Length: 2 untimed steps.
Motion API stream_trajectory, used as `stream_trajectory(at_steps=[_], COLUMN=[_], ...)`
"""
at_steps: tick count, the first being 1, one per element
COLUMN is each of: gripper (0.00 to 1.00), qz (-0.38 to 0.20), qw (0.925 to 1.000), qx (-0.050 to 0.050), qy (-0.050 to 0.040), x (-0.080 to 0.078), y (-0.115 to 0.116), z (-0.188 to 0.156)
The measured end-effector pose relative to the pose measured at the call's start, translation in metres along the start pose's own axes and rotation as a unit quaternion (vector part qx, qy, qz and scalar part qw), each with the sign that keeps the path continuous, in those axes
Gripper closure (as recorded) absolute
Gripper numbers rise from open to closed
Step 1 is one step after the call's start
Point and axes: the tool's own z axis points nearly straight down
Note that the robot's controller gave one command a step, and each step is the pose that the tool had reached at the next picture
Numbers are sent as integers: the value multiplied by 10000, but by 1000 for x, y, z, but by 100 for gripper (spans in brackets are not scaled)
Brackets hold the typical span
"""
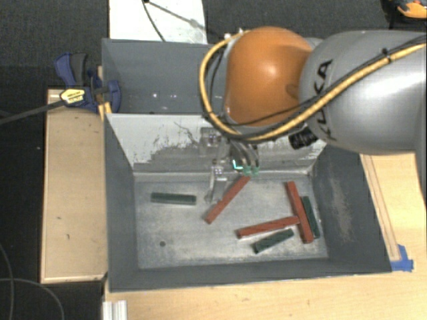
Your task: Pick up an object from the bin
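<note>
While the orange cover (267, 72) shadows the gripper (229, 172), its grasp impossible to tell, red stick (223, 202) slanting lower-left to upper-right, mid-frame.

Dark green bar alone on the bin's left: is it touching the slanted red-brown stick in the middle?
Apart. The camera view shows bare bin floor between the dark green bar and the lower end of the red-brown stick.

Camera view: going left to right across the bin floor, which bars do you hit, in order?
flat dark green bar → slanted red bar → long low red bar → upright red bar → rightmost dark green bar. The short green bar overlaps the long low red bar in this direction, so it is left out.
</note>
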Motion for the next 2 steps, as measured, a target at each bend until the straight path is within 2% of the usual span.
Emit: stream_trajectory(at_steps=[1, 2], gripper=[0, 0], qz=[18, -64], qw=[10000, 10000], qx=[-6, -12], qy=[-40, -67], x=[-2, -15], y=[-1, 0], z=[-4, 55])
